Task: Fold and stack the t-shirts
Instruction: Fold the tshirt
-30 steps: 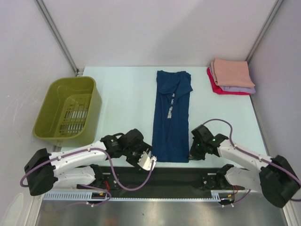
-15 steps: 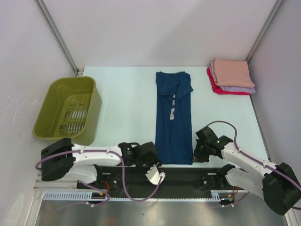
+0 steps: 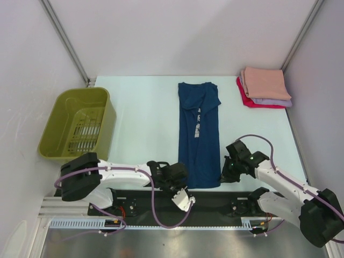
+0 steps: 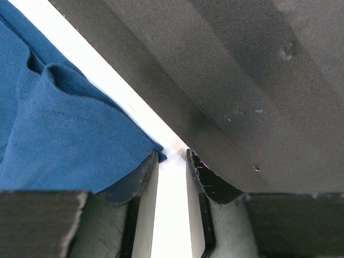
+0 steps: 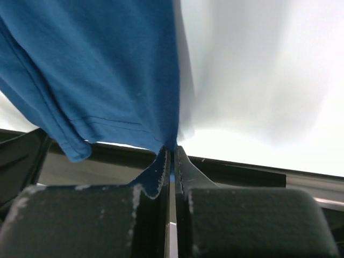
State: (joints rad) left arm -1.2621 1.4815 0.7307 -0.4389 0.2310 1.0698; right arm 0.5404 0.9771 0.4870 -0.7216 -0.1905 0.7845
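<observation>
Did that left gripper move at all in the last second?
Yes. The left gripper went right, away from the green basket, to the navy t-shirt's near corner.

Matt knit cloth of the navy t-shirt [image 3: 199,137], smooth olive plastic basket [image 3: 107,126], smooth pale tabletop [image 3: 145,118].

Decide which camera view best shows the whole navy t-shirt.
The top external view: the navy t-shirt lies there full length, folded narrow. The left wrist view shows only a hem corner beside the left gripper; the right wrist view shows only hem cloth pinched in the right gripper.
</observation>
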